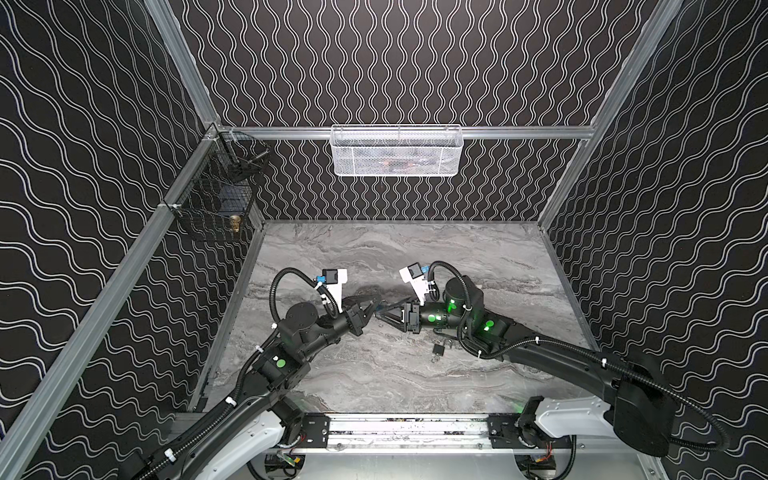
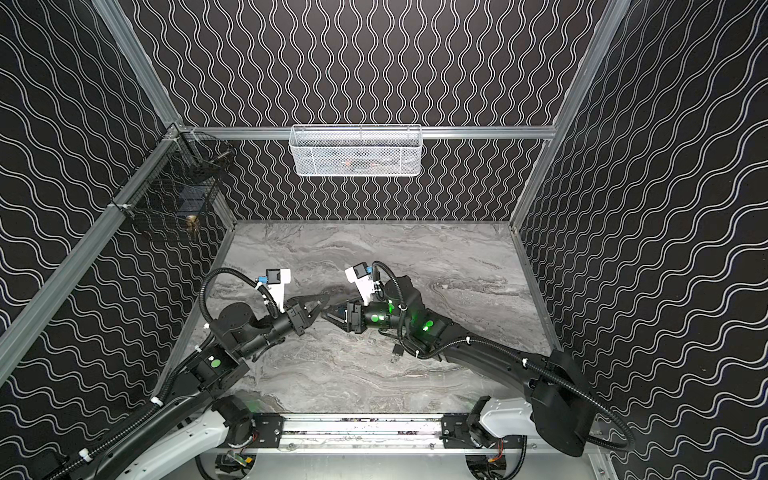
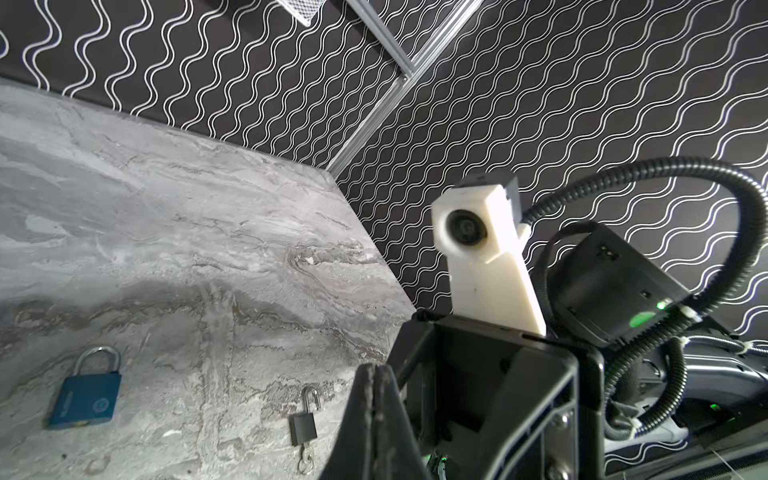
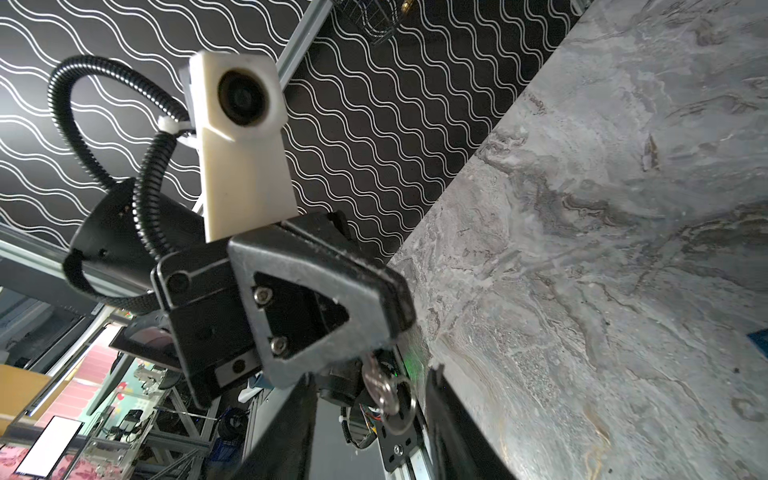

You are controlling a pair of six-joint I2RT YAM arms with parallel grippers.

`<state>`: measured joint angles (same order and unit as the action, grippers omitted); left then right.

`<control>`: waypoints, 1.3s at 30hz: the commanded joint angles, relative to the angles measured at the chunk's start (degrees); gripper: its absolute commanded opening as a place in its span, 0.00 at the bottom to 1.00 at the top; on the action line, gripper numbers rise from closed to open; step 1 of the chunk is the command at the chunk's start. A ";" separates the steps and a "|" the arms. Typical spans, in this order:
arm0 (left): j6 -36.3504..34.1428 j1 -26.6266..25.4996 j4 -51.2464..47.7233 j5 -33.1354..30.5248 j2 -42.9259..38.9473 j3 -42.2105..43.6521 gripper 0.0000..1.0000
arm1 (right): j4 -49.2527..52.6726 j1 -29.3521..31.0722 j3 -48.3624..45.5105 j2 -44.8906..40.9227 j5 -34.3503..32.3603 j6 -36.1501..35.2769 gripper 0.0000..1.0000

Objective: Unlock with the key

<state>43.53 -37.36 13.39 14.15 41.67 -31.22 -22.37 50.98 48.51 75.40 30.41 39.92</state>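
While hovering tip to tip over the table (image 1: 374,257): clamped fully shut on the key (image 4: 376,380) at the left gripper (image 3: 376,374); half open at the right gripper (image 1: 381,311), straddling that key, gripping nothing. Lying flat at five o'clock: small black padlock (image 1: 437,349), shackle open; blue padlock (image 3: 85,392) near it.

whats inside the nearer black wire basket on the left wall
Through the mesh of the black wire basket show a small brass-coloured object and a dark bluish block. Mesh and shadow hide what they are, and anything else.
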 commanded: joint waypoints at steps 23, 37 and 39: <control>-0.63 0.01 6.25 2.22 0.28 -0.15 0.00 | -11.06 -0.05 -2.20 1.90 4.04 2.11 0.16; -0.53 -0.04 7.26 3.73 0.90 -0.24 0.00 | -13.31 -0.61 -3.07 1.95 4.48 2.39 0.05; -0.38 0.01 7.35 3.87 0.87 -0.33 0.00 | -13.36 -0.67 -3.07 1.90 4.51 2.40 0.02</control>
<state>43.35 -37.34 18.04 16.64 42.46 -31.03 -32.56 50.37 45.56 77.38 34.81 42.39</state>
